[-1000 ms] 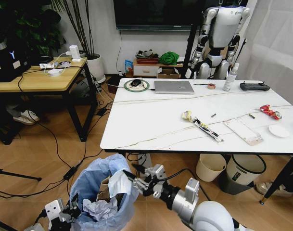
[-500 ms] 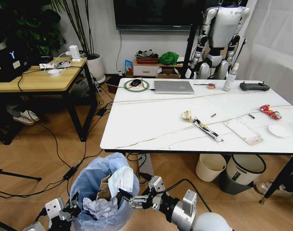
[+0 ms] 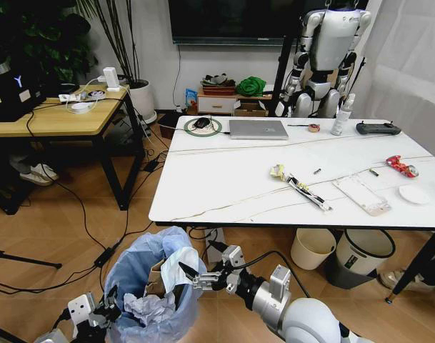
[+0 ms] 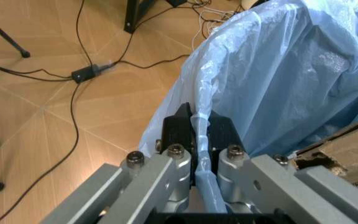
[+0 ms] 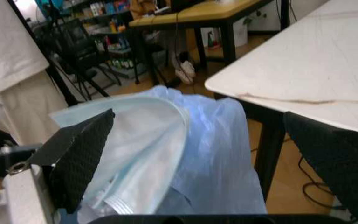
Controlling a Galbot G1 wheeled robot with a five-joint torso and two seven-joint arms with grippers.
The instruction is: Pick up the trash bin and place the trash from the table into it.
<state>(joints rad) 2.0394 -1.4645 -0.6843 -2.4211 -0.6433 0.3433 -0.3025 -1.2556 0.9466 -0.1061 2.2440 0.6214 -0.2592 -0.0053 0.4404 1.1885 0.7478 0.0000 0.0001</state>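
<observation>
The trash bin, lined with a puffy light-blue bag, is off the floor at the lower left, with cardboard and crumpled paper inside. My left gripper is shut on the bag's rim. My right gripper is open beside the bin's right rim, where a white face mask lies; in the right wrist view the mask lies below the spread fingers. On the table lie trash pieces: a wrapper strip, a flat white packet and a red crushed piece.
A silver laptop and a spray bottle stand at the table's far side. A cream bin and a grey bin sit under the table. A wooden desk is at the left, with cables across the floor.
My right gripper dipped lower beside the bin and has come back up a little. The mask stays at the bin's rim. The left gripper and bin have not moved.
</observation>
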